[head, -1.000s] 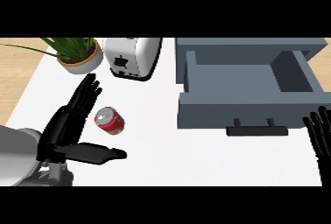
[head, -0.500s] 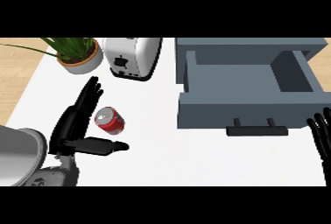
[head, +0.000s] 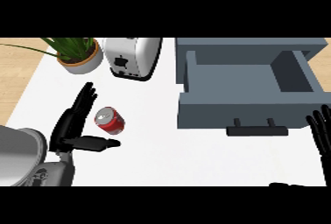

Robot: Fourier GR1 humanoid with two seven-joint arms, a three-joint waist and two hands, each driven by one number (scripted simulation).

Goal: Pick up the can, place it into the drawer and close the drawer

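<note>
As the left hand [head: 68, 130] spreads wide, the can [head: 110, 120] (red) sits beside it.

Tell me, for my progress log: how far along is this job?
Done: the drawer stands open. In hand: the open left hand flanks the can, not curled round it. Remaining: grasping, placing it inside, closing the drawer. The right hand rests open at the right.

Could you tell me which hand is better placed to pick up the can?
Left. The left hand is open right beside the can, its fingers along one side and thumb below. The right hand rests open at the view's right edge, beyond the drawer.
</note>
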